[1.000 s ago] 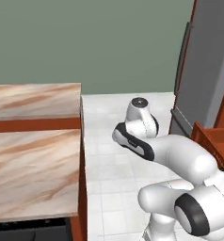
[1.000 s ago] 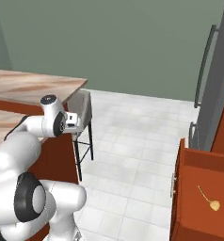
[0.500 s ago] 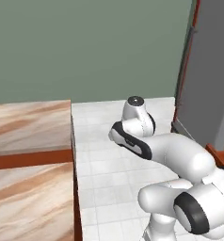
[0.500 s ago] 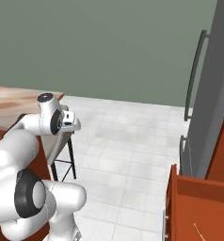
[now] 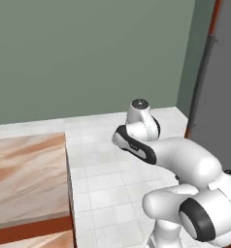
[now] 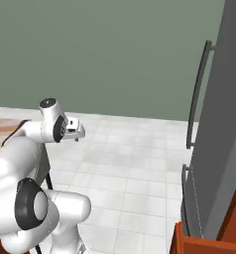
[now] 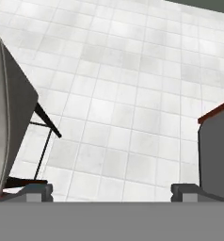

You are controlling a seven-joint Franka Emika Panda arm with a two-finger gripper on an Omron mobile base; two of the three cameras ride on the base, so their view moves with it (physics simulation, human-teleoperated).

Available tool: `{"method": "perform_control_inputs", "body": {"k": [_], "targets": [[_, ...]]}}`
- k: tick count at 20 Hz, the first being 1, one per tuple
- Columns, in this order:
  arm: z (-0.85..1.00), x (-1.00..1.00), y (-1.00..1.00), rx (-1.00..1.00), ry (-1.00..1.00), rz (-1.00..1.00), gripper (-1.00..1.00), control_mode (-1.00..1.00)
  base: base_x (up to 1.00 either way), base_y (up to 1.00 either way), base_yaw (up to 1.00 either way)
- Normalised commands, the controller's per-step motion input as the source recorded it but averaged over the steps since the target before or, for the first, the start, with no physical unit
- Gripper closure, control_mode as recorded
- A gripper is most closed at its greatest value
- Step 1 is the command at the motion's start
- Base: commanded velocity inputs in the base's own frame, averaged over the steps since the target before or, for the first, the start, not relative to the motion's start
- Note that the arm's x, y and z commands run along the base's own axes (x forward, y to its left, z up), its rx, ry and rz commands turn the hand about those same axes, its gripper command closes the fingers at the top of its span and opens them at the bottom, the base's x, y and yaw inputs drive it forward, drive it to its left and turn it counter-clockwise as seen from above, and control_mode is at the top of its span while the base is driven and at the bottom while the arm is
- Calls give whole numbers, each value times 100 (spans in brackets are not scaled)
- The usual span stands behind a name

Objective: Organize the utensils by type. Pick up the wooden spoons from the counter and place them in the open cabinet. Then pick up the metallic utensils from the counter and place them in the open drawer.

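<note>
My gripper (image 7: 111, 190) is open and holds nothing; its two dark fingertips (image 7: 36, 190) stand wide apart over white floor tiles. From the right base camera the hand (image 6: 73, 130) is held out in front of the folded arm, well above the floor. The pinkish-tan marble counter (image 5: 25, 179) lies at the lower left, and its bare part carries nothing. The wooden spoons and the metallic utensils are out of view. A reddish-brown wooden edge (image 6: 209, 244) shows at the bottom right; I cannot tell whether it belongs to the drawer or the cabinet.
A tall grey fridge (image 6: 224, 124) with long dark handles (image 6: 197, 94) fills the right side. A grey stool seat on thin black legs (image 7: 12, 108) stands by the counter's end. White tiled floor (image 6: 135, 158) spreads between counter and fridge, with a green wall behind.
The whole picture has shifted: the base has moved, so the counter has slid left and the fridge looms larger. The gripper has stayed open and empty.
</note>
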Motion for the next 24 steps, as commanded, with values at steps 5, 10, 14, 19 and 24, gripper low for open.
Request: {"method": "perform_control_inputs", "body": {"k": [5,10,14,19,24], "targets": [[0,0,0,0,0,0,-100,100,100,0,-8],[0,0,0,0,0,0,-100,100,100,1,-3],[0,0,0,0,0,0,-100,100,100,5,0],[0,0,0,0,0,0,-100,100,100,7,14],[0,0,0,0,0,0,-100,100,100,7,30]]}}
